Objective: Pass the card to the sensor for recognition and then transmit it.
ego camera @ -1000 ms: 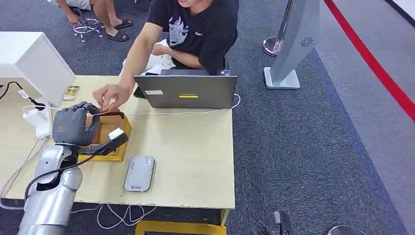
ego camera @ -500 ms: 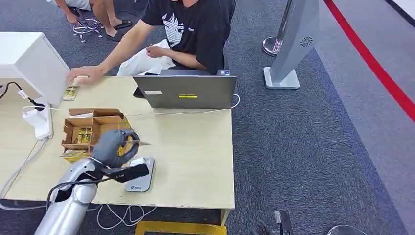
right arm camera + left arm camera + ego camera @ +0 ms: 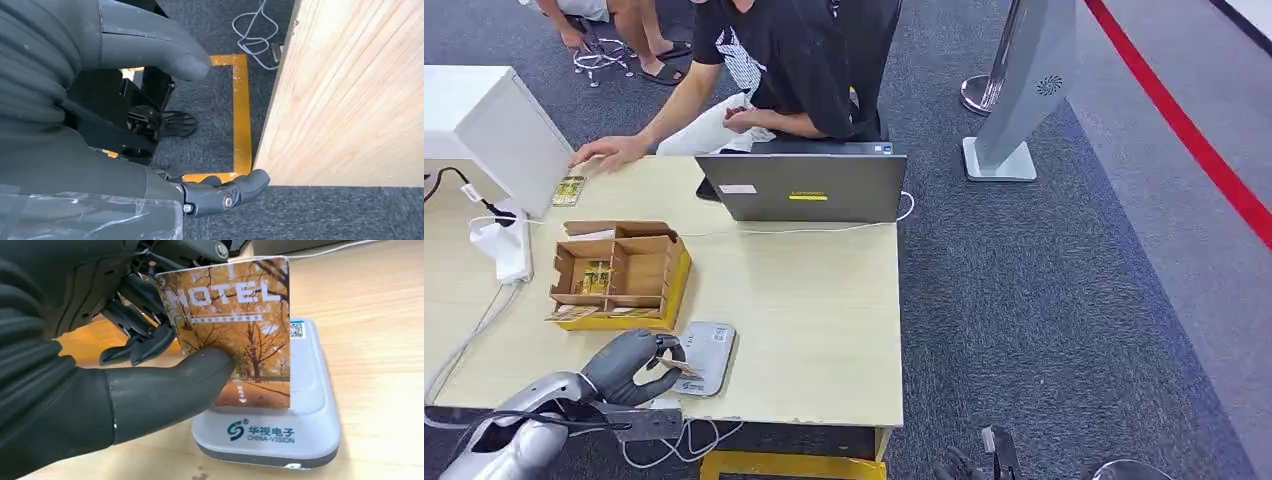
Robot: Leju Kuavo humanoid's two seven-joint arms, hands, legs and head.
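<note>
My left hand (image 3: pixel 632 365) pinches an orange hotel card (image 3: pixel 235 335) between thumb and fingers, just over the near end of the grey card sensor (image 3: pixel 705 358) at the table's front edge. In the left wrist view the card stands above the sensor (image 3: pixel 280 432), its lower edge close to the sensor's top; contact is unclear. The card (image 3: pixel 682 366) appears as a thin sliver in the head view. My right hand (image 3: pixel 165 115) hangs beside the wooden table side (image 3: pixel 350 100) with fingers apart, holding nothing.
A cardboard card box (image 3: pixel 619 275) on a yellow base sits behind the sensor. A grey laptop (image 3: pixel 804 185) stands at the back, where a seated person rests a hand (image 3: pixel 609 152) on the table by a white box (image 3: pixel 494 125). A power strip (image 3: pixel 496 248) lies left.
My left hand has carried the card from the cardboard box toward the front edge, down to the sensor. The person's hand has pulled back from the box to the table's far left.
</note>
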